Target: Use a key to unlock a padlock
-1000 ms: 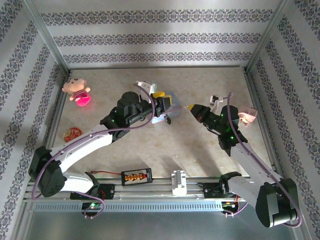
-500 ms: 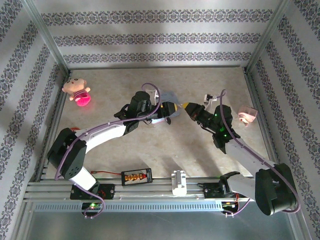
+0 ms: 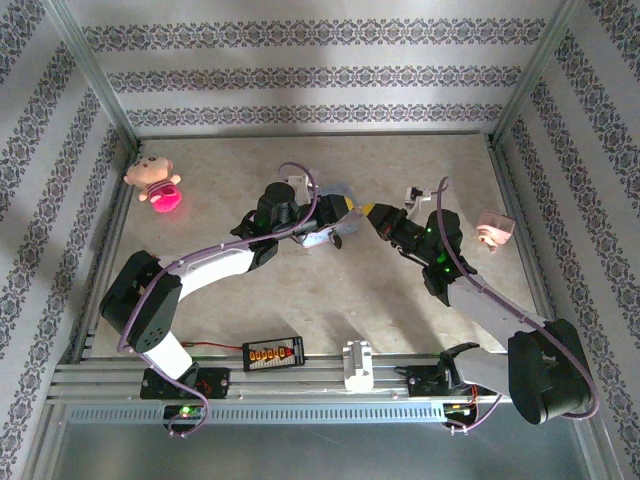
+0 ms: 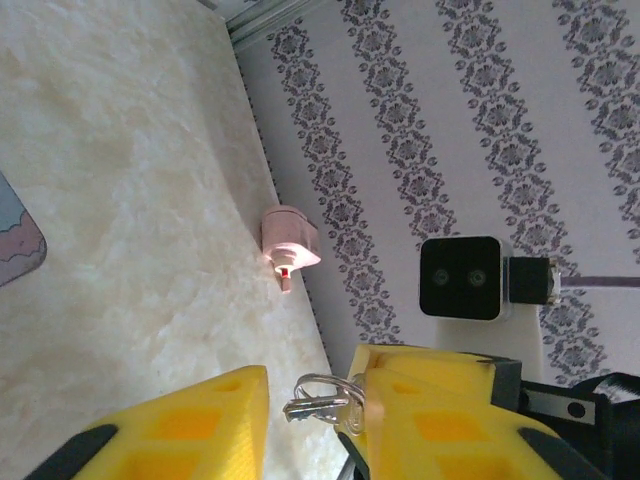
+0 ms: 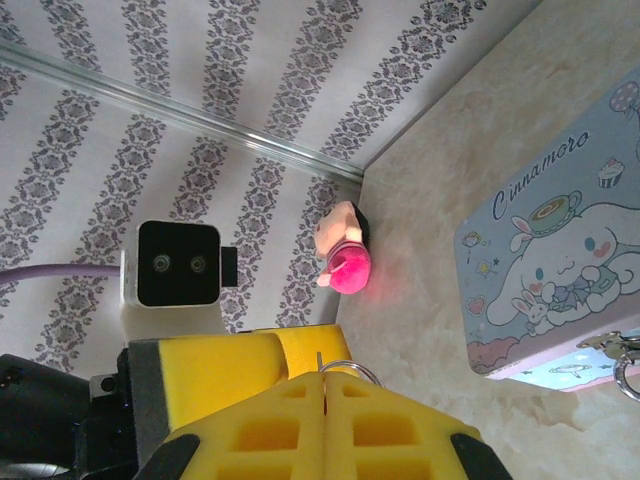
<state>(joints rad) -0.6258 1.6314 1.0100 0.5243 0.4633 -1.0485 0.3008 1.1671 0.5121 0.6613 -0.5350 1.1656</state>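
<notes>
We are judging this to be the handing-over step. The key is hanging between our two hands, so we should be steadying it and passing it from the right hand to the left. The padlock seems to be sitting on the front edge of the tin on the surface. Our right hand is pressing fully closed on the key by its ring. Our left hand is crowding the key, but it is still partly open and not yet gripping.
</notes>
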